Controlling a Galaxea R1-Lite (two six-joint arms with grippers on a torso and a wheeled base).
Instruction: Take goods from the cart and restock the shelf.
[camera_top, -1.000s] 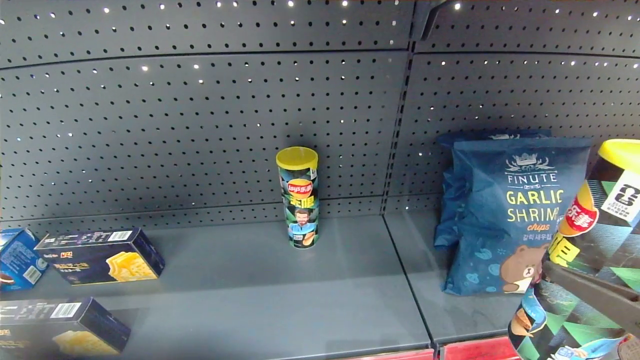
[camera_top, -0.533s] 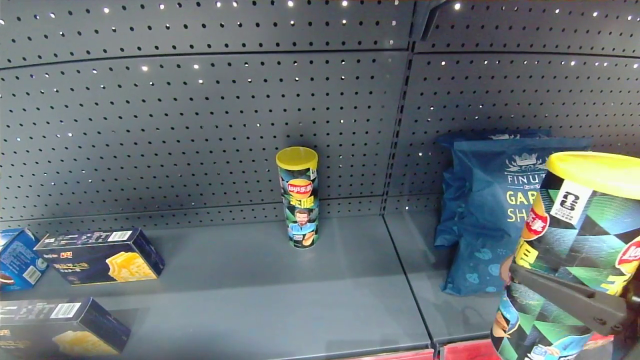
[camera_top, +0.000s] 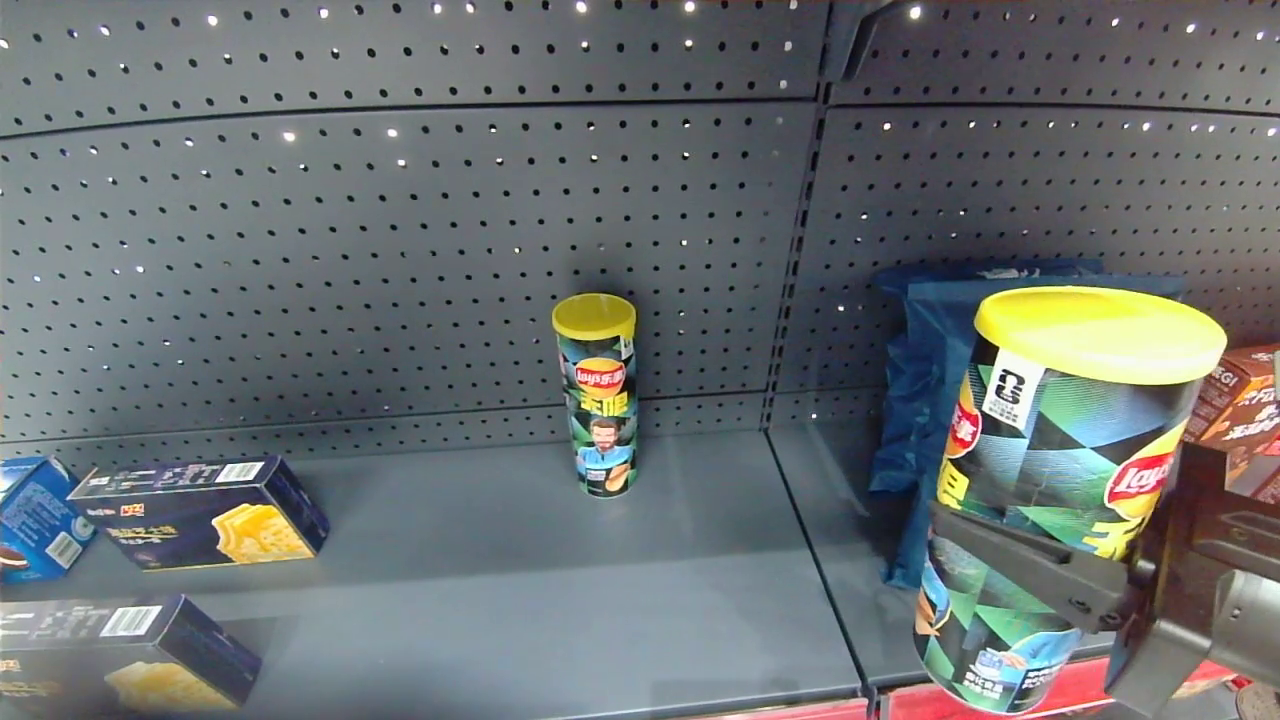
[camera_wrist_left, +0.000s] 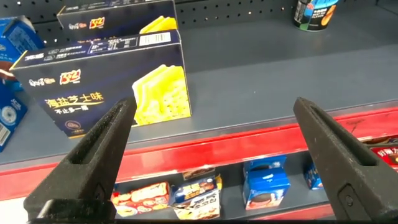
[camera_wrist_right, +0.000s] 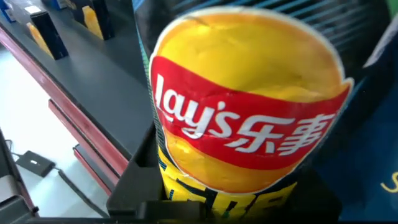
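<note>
My right gripper (camera_top: 1100, 590) is shut on a chips can (camera_top: 1060, 480) with a yellow lid, held upright at the shelf's front right edge. Up close in the right wrist view the same chips can (camera_wrist_right: 242, 124) shows its red and yellow label. A second, matching can (camera_top: 596, 392) stands upright at the back middle of the grey shelf (camera_top: 560, 590). My left gripper (camera_wrist_left: 211, 162) is open, hovering in front of the shelf edge, facing a dark blue biscuit box (camera_wrist_left: 106, 87).
Blue chip bags (camera_top: 925, 420) stand at the back right, partly behind the held can. Dark blue boxes (camera_top: 205, 510) lie at the left, another (camera_top: 120, 655) nearer the front. Brown boxes (camera_top: 1235, 400) sit far right. A lower shelf holds small packs (camera_wrist_left: 264, 186).
The right gripper has carried the held can leftward into view, now covering most of the blue chip bags. The standing can and boxes have not moved.
</note>
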